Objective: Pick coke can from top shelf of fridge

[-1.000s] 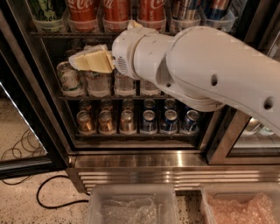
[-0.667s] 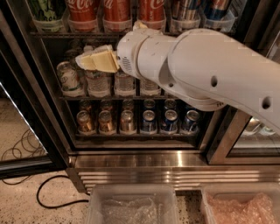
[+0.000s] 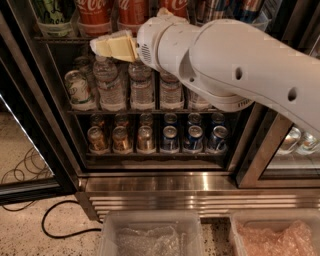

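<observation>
Three red coke cans stand side by side on the top shelf (image 3: 65, 38) of the fridge (image 3: 165, 183); the leftmost coke can (image 3: 94, 14) is cut off by the picture's top edge. A green-and-white can (image 3: 54, 14) stands to their left. My gripper (image 3: 111, 48), with yellow pads on a thick white arm (image 3: 235, 70), is in front of the shelf's front edge, just below the leftmost coke can and not touching it. The arm hides the right part of the shelf.
Water bottles (image 3: 141, 90) and a pale can (image 3: 79, 89) fill the middle rack. Small gold cans (image 3: 120, 140) and blue cans (image 3: 194, 139) fill the lower rack. The open door frame (image 3: 35, 115) stands at left. A black cable (image 3: 55, 227) lies on the floor. Two clear bins (image 3: 150, 235) sit in front.
My gripper has risen from the level of the water bottles' tops to the front edge of the top shelf, closer to the coke cans.
</observation>
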`<state>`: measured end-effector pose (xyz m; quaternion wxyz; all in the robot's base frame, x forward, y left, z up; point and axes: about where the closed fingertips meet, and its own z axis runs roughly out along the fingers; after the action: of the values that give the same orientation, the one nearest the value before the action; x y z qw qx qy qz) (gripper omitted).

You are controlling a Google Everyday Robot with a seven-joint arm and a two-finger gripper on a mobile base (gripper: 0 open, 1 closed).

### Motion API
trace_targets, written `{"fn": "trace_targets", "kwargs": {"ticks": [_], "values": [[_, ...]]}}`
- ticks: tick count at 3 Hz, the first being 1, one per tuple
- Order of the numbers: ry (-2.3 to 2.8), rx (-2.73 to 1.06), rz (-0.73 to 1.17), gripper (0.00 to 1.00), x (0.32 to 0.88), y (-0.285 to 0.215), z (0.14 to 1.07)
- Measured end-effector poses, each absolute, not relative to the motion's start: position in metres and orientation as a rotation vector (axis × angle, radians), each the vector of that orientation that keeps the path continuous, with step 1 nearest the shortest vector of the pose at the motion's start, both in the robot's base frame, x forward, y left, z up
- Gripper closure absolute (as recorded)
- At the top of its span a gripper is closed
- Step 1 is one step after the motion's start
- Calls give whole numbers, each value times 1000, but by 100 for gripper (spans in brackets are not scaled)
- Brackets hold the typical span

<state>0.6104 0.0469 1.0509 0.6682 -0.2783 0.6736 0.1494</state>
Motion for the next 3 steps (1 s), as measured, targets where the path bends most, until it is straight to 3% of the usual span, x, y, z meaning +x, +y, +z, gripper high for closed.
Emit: {"fn": "trace_targets", "kwargs": {"ticks": [2,3], "values": [[1512,-618,350,0,610,47,1055],[1485,-617,361,19,611,51,1064]]}}
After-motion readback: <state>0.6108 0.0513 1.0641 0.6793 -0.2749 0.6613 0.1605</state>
